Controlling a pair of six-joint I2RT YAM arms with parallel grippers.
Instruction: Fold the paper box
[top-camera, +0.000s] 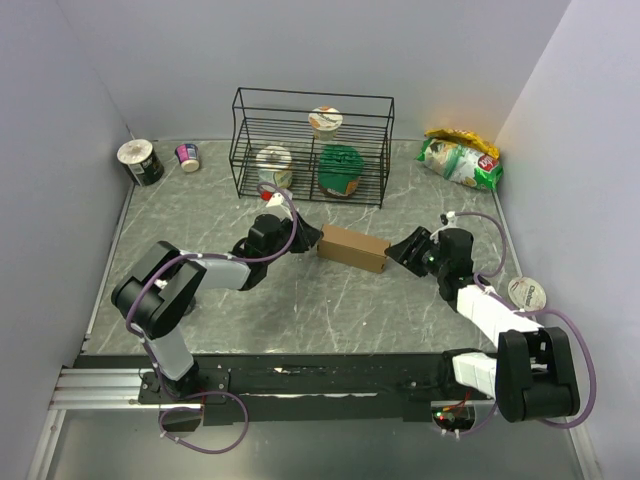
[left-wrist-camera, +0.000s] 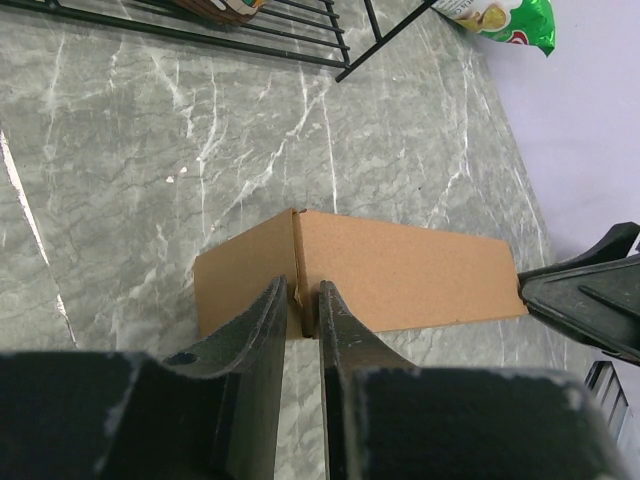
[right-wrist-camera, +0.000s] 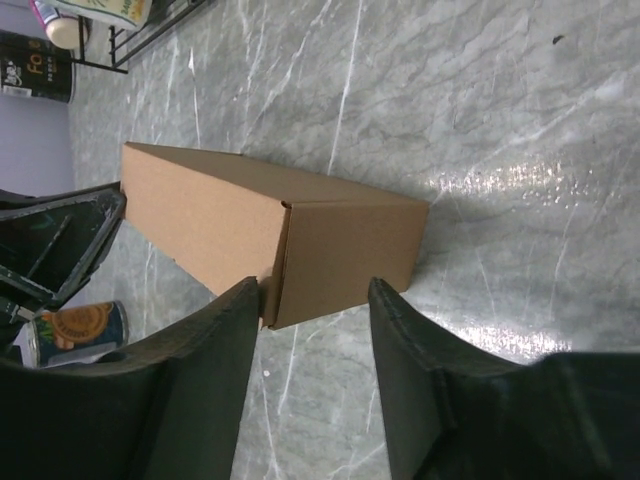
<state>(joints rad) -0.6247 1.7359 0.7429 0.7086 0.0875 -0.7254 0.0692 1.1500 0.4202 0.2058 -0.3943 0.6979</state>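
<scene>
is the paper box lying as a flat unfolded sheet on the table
No, the paper box is folded up into an oblong box with closed sides.

The paper box (top-camera: 353, 248), plain brown and folded into a closed oblong, lies flat mid-scene, right end slightly nearer.

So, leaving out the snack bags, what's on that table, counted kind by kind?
paper box: 1
wire rack: 1
tubs and cans in the rack: 3
loose tubs and cans: 4
Total: 9
</scene>
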